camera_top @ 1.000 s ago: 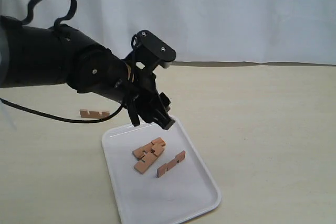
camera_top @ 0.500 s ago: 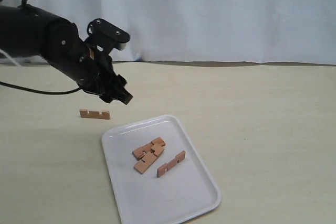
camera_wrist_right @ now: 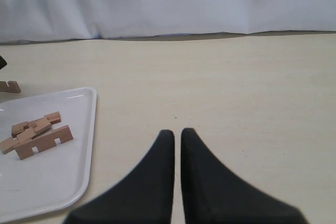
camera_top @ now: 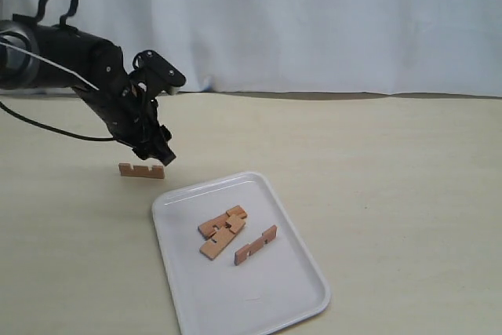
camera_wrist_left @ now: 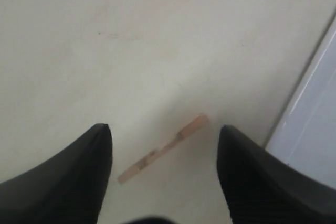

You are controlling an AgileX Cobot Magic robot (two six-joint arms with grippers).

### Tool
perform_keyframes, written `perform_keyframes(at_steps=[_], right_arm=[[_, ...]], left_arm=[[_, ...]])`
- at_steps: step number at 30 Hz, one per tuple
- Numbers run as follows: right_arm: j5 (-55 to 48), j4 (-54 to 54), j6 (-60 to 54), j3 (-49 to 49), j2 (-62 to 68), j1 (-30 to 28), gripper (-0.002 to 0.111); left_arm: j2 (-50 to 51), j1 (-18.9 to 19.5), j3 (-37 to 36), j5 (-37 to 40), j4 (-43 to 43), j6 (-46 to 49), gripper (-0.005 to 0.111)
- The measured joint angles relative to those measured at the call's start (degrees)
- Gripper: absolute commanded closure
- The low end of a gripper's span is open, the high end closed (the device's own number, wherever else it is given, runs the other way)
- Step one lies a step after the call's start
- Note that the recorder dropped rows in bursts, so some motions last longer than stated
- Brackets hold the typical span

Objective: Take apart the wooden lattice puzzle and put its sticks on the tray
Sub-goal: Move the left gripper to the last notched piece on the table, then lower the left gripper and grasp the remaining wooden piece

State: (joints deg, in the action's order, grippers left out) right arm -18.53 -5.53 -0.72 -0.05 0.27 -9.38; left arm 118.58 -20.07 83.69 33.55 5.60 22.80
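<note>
One notched wooden stick (camera_top: 141, 170) (camera_wrist_left: 163, 148) lies on the table just left of the white tray (camera_top: 274, 296) (camera_wrist_right: 63, 192). My left gripper (camera_top: 159, 154) (camera_wrist_left: 164, 135) hovers open right above that stick, nothing between its fingers. On the tray lie a heap of light-brown sticks (camera_top: 223, 231) (camera_wrist_right: 31, 128), overlapping, and a single stick (camera_top: 256, 245) (camera_wrist_right: 44, 141) beside them. The assembled lattice puzzle is not to be seen. My right gripper (camera_wrist_right: 177, 136) is shut with nothing in it, low over the table right of the tray; the exterior view does not show it.
A white curtain (camera_top: 314, 21) closes off the back of the beige table (camera_top: 392, 194). A black cable (camera_top: 47, 127) trails from the left arm across the table's left side.
The left arm has swung from above the tray's far corner leftward and down, and now hangs over the lone stick on the table. The sticks on the tray have not moved.
</note>
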Motion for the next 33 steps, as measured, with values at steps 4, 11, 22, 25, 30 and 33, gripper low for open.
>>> perform_keyframes(at_steps=[4, 11, 22, 25, 30, 33], right_arm=[[0.00, 0.00, 0.00, 0.00, 0.00, 0.00, 0.104], [0.00, 0.00, 0.00, 0.00, 0.00, 0.00, 0.104], [0.00, 0.00, 0.00, 0.00, 0.00, 0.00, 0.104], [0.00, 0.00, 0.00, 0.00, 0.00, 0.00, 0.104], [0.00, 0.00, 0.00, 0.00, 0.00, 0.00, 0.104], [0.00, 0.00, 0.00, 0.00, 0.00, 0.00, 0.104]], left_arm=[[2.14, 0.00, 0.00, -1.06, 0.00, 1.94, 0.050], [3.89, 0.00, 0.00, -1.32, -1.09, 2.17, 0.050], [3.93, 0.00, 0.00, 0.75, -3.60, 3.92, 0.050], [3.93, 0.00, 0.00, -0.15, -4.46, 4.01, 0.050], [4.80, 0.00, 0.00, -0.55, -4.62, 4.01, 0.050], [5.86, 0.00, 0.00, -0.68, -4.62, 4.01, 0.050]])
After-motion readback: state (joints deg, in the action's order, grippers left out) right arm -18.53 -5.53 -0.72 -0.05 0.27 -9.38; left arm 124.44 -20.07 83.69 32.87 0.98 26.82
